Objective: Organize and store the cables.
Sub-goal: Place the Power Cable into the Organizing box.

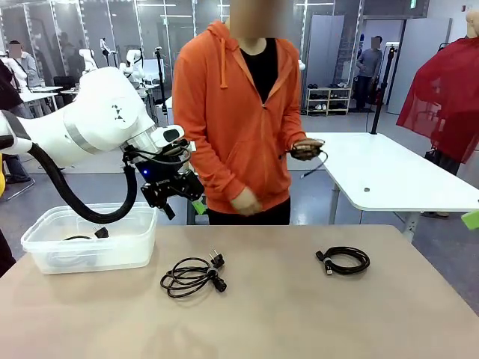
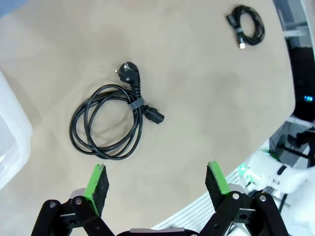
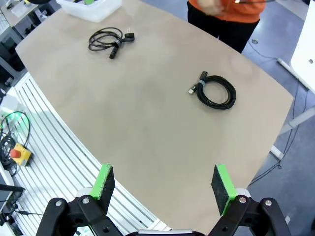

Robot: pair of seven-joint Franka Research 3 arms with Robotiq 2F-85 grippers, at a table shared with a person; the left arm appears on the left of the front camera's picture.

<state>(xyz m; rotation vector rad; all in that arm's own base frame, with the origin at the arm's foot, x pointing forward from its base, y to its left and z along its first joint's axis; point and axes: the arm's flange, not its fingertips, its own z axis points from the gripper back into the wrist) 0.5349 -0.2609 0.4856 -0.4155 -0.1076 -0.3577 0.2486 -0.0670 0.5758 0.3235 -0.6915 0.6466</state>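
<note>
Toward the left edge of the table [image 1: 284, 321] — power cord coil [image 1: 193, 275] near the bin [image 1: 90, 254], smaller coil [image 1: 344, 260] toward the right edge | left gripper [image 1: 183, 208], right gripper [image 3: 165, 177]: jaws wide, empty | risk: pinching one strand may unravel the coil — plug snags bin rim.

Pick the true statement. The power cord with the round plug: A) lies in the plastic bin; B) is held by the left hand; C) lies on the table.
C: the power cord lies coiled on the table, clear of the open left hand.
</note>
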